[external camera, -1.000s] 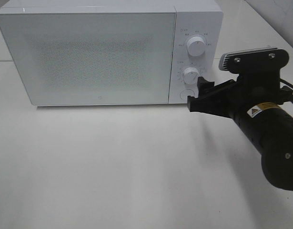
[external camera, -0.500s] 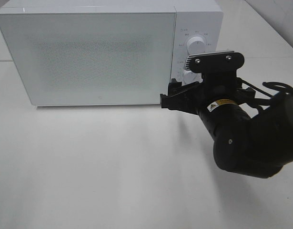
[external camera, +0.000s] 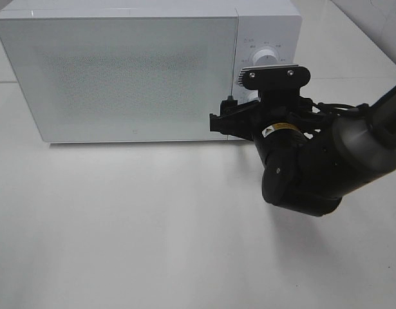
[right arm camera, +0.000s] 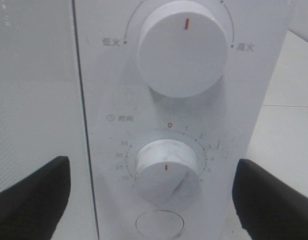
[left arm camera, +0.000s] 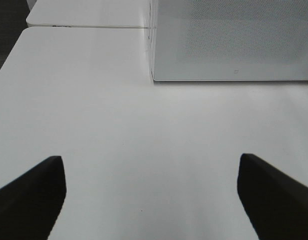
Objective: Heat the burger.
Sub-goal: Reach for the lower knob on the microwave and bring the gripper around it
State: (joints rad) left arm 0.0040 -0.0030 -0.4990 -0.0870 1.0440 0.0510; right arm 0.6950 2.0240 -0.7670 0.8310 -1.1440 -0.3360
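Note:
The burger is out of view. The white microwave stands at the back of the table with its door shut. My right gripper is open and empty, close in front of the control panel by the door's right edge. In the right wrist view the gripper has its fingers spread either side of the lower timer knob, not touching it. The upper power knob and a round button show there too. My left gripper is open and empty, high over the table, away from the microwave.
The white table stretches in front of the microwave. The right arm's dark body hangs over the table's right side. The table's left edge and a seam to a second tabletop show in the left wrist view.
My right arm has swung left and closer to the microwave, from beside the control panel to in front of its lower knob. The microwave has not moved.

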